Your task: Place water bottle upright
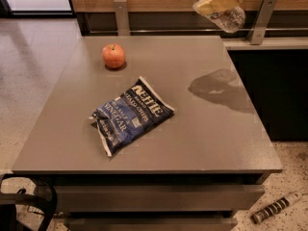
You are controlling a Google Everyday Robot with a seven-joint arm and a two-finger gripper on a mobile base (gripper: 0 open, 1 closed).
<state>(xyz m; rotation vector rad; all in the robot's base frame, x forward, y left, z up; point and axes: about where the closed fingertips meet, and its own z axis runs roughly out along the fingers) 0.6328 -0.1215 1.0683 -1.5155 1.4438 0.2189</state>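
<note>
Water bottle (231,17) hangs tilted at one o'clock above the table (202,143), clamped in my gripper (219,3). Apple (113,56) sits at eleven o'clock, chip bag (130,115) lies near the centre

Up at the bench's far right corner the gripper (217,2) hangs in the air, its cream-yellow jaws closed on the clear, glinting water bottle (230,18). The bench (216,143) is flat mid-grey, with a darker smoky shadow (216,88) under the arm. The apple (113,56) is orange-red with a paler blush. The chip bag (131,114) is deep navy with white lettering. The floor (29,81) is pale speckled stone, and a black-and-white striped tube (276,208) lies on it.
</note>
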